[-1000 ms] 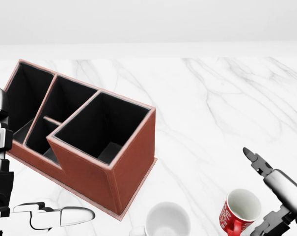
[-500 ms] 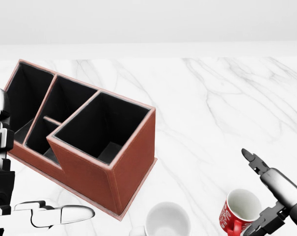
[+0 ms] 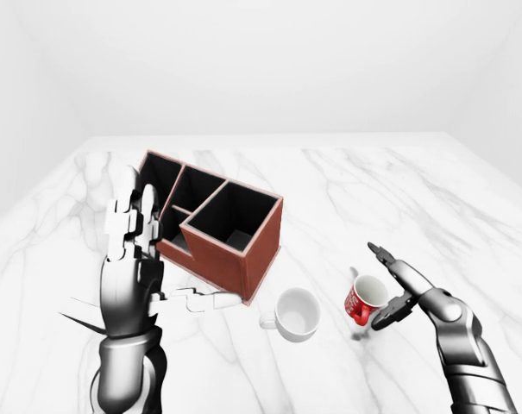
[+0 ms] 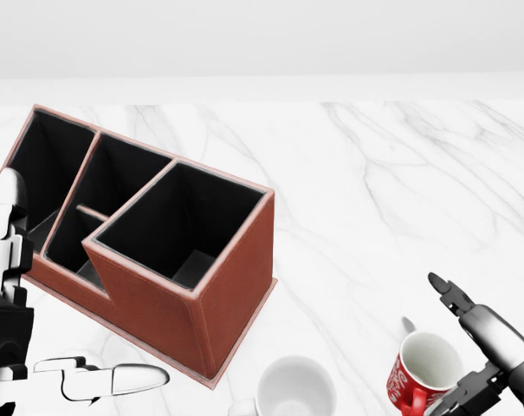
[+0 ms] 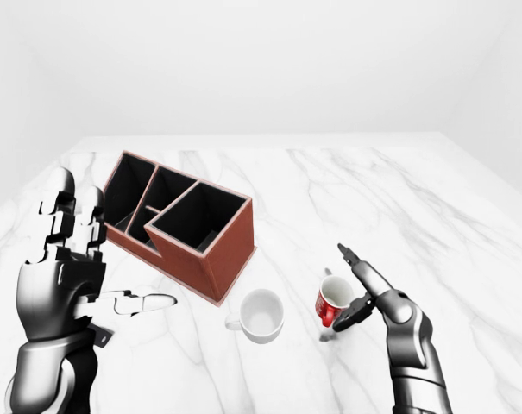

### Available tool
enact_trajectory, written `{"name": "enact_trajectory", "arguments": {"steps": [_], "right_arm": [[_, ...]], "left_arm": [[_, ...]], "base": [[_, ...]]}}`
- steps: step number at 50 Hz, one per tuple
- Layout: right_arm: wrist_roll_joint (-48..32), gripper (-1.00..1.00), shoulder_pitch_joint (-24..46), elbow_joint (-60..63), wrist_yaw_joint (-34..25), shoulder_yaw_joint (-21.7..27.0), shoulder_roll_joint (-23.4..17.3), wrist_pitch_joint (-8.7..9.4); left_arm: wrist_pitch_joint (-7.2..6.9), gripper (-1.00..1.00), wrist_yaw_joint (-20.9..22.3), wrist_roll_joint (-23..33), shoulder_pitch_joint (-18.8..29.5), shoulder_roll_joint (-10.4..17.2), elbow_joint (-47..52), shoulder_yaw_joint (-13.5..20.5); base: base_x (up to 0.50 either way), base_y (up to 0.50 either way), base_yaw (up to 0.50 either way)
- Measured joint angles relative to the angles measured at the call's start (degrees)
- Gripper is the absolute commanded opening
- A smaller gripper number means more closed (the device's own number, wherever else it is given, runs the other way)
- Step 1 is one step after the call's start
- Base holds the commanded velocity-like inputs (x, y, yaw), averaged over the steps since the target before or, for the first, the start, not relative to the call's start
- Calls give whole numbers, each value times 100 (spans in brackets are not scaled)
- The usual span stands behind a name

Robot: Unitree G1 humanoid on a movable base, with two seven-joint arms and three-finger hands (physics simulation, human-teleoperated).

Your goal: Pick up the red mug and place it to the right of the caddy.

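Note:
The red mug [image 3: 362, 299] stands on the white marble table [image 3: 347, 198], at the lower right of the left-eye view, its white inside showing. My right hand [image 3: 377, 286] is open around it. One finger [image 4: 456, 299] stretches over the rim's right side, and the dark thumb sits low beside the mug. A grey fingertip peeks past the rim's upper left. The brown caddy [image 3: 235, 257], with several black compartments, lies left of the mug. My left hand [image 5: 114, 254] is raised open at the left, holding nothing.
A white mug [image 3: 297, 314] stands between the caddy's near corner and the red mug. Bare marble stretches to the right of the caddy and above the red mug. The table's top edge meets a plain white wall.
My right hand has sunk a little and closed in on the red mug, with a fingertip now showing past its rim. My left hand has dropped slightly. The mug and caddy stay put.

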State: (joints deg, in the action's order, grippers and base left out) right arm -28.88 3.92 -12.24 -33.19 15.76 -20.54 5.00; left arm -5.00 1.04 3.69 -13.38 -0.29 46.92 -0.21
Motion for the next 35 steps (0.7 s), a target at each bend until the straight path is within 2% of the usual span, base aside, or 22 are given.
{"name": "enact_trajectory", "arguments": {"steps": [18, 21, 23, 24, 26, 27, 29, 30, 35], "right_arm": [[-11, 100, 11, -337, 167, -96, -12, 0], [-22, 76, 3, -387, 190, -108, -13, 0], [-31, 73, -9, -407, 197, -118, -10, 0], [-35, 48, -14, -416, 200, -122, -8, 0], [-19, 40, -21, -431, 173, -129, -4, 0], [-7, 7, -24, -437, 149, -133, -4, 0], [19, -80, -24, -460, 194, -132, -4, 1], [26, -100, -28, -476, 204, -135, -3, 1], [-15, -100, -18, -541, 71, -122, -11, 0]], "left_arm": [[0, 100, -17, 0, -23, 1, -89, -19], [0, 100, -18, 0, 5, 4, -46, -17], [0, 100, -17, 1, 11, 5, -35, -17], [0, 100, -17, -1, 15, 5, -30, -15], [0, 100, -16, -2, 18, 5, -34, -12], [0, 100, -16, -3, 16, 4, -43, -11], [0, 100, -17, -5, 12, 3, -59, -10], [0, 100, -17, -6, 11, 3, -67, -10], [0, 100, -20, -7, 4, 2, -94, -12]], "base": [[0, 0, 0], [0, 0, 0], [0, 0, 0], [0, 0, 0], [0, 0, 0], [0, 0, 0], [0, 0, 0], [0, 0, 0], [0, 0, 0]]}}
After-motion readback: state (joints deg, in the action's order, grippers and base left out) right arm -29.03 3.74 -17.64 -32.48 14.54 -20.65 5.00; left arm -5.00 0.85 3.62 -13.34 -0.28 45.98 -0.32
